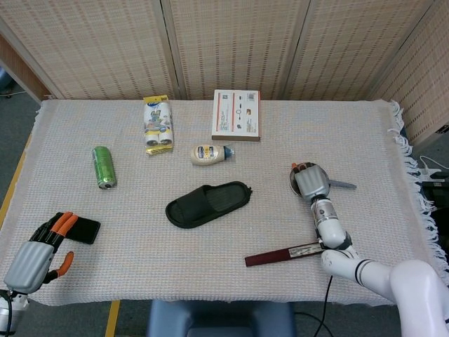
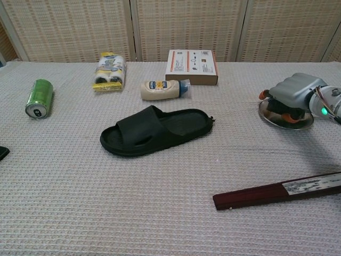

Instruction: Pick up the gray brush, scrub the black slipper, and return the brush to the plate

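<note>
Brush, gray: its handle (image 1: 342,185) juts toward 3 o'clock from the plate (image 2: 281,120) at the table's right side; the head is hidden under the right hand (image 1: 309,181), which lies over the plate with fingers curled down. Whether the fingers actually grip the brush cannot be told.

Listing, left to right:

1. Left hand (image 1: 40,248), at the table's 8 o'clock corner, holding nothing, orange-tipped fingers (image 1: 63,222) spread and hovering by a black phone (image 1: 83,229).
2. Green can (image 2: 39,98), on its side, at 9 o'clock from the slipper, well apart.
3. Yellow packet (image 2: 110,70), toward the far edge, at 11 o'clock from the slipper.
4. Black slipper (image 2: 155,129), mid-table, sole down, toe end pointing toward 8 o'clock in the chest view.
5. Squeeze bottle (image 2: 163,88), lying flat, at 12 o'clock from the slipper, near it.
6. White and red box (image 2: 191,66), just beyond the bottle, at 1 o'clock.
7. Dark red flat bar (image 2: 277,191), near edge, at 6 o'clock from the plate.
</note>
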